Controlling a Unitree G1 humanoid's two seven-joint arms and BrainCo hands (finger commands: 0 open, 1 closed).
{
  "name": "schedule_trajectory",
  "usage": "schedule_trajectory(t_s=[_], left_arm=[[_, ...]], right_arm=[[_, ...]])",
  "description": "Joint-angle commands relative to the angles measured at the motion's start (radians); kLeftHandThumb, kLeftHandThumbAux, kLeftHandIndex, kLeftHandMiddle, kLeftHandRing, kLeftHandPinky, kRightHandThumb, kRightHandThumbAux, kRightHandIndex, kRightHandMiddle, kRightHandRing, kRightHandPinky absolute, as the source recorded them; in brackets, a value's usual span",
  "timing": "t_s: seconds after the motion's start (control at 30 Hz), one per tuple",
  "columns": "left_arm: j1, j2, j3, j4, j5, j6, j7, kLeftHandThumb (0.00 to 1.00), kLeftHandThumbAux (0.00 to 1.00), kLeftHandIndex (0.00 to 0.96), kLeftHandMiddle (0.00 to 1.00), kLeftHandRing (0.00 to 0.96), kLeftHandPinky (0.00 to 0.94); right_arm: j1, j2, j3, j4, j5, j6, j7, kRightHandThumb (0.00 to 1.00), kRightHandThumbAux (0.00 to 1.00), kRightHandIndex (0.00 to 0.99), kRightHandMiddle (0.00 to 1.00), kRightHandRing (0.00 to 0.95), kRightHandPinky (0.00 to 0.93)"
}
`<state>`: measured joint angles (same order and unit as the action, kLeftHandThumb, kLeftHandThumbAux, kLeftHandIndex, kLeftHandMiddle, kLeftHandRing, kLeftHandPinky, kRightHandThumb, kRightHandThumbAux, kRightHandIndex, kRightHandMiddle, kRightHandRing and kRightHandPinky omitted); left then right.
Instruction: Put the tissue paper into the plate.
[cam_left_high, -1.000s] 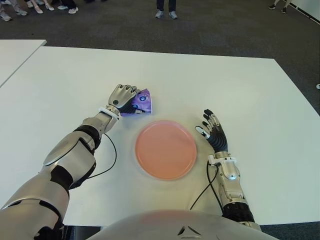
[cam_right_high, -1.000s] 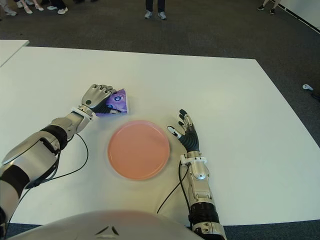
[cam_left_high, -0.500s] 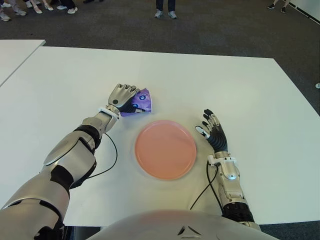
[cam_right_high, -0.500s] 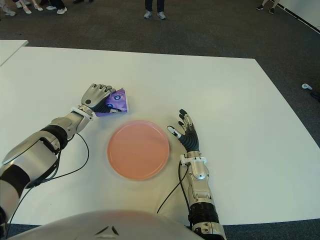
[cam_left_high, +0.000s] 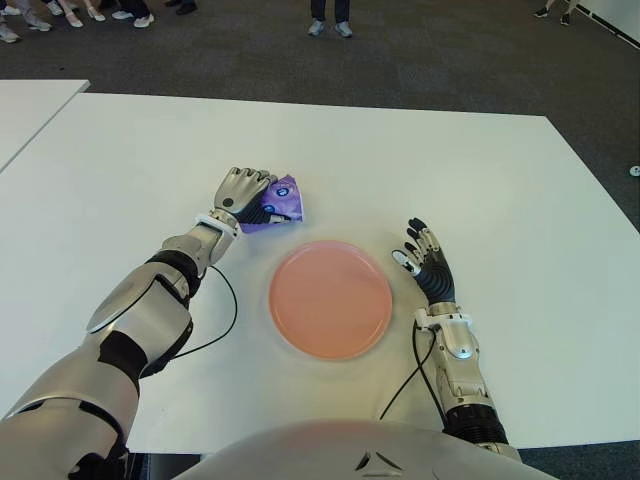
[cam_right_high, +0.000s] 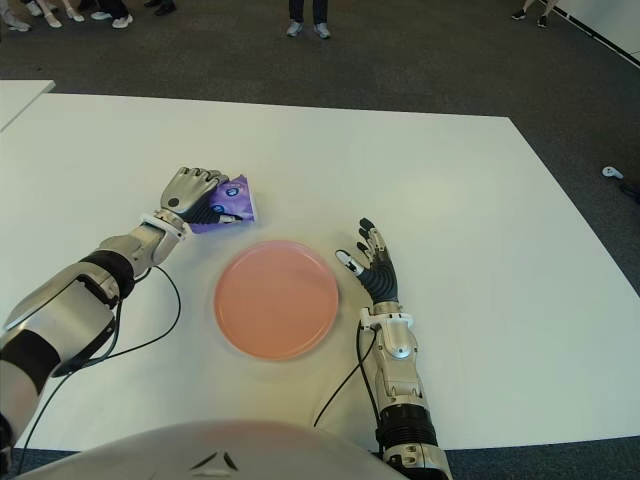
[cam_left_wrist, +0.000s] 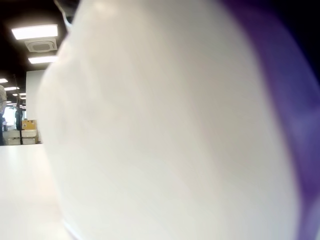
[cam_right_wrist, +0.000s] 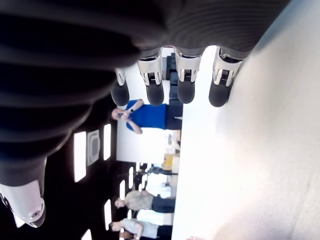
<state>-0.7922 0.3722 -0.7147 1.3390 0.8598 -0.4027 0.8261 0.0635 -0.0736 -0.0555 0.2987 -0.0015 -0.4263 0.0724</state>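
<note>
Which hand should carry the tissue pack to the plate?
Left. The left hand is already curled over the purple tissue pack, just beyond the pink plate. The right hand is open and empty, right of the plate.

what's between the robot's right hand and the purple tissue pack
The round pink plate lies between the open right hand and the purple tissue pack under the left hand, seen in both eye views.

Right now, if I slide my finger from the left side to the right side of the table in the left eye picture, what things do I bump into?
Left hand closed on the purple tissue paper pack → pink plate → right hand, fingers spread, holding nothing.
</note>
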Motion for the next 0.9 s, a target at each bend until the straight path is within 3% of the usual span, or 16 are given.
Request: schedule_trajectory(t_s=[0.03, 0.23, 0.47, 0.9], left_arm=[[0.049, -0.017, 0.015, 0.019, -0.014, -0.012, -0.037, 0.850, 0.668, 0.402, 0.541, 0.809, 0.796], [0.027, -0.013, 0.047, 0.010, -0.037, -0.043, -0.034, 0.851, 0.667, 0.403, 0.541, 0.816, 0.815], [-0.025, 0.002, 0.136, -0.030, -0.117, -0.146, -0.070, 0.852, 0.667, 0.402, 0.541, 0.827, 0.819], [-0.058, 0.035, 0.253, -0.133, -0.215, -0.296, -0.183, 0.852, 0.668, 0.401, 0.541, 0.834, 0.814]], right_arm=[[0.014, 0.010, 0.007, 0.022, 0.008, 0.031, 0.004, 0.000, 0.577, 0.000, 0.000, 0.000, 0.000], [0.015, 0.010, 0.007, 0.024, 0.009, 0.034, 0.004, 0.000, 0.574, 0.000, 0.000, 0.000, 0.000], [0.016, 0.009, 0.005, 0.029, 0.017, 0.029, 0.011, 0.000, 0.584, 0.000, 0.000, 0.000, 0.000], [0.009, 0.005, 0.007, 0.036, 0.000, 0.026, 0.003, 0.000, 0.579, 0.000, 0.000, 0.000, 0.000]])
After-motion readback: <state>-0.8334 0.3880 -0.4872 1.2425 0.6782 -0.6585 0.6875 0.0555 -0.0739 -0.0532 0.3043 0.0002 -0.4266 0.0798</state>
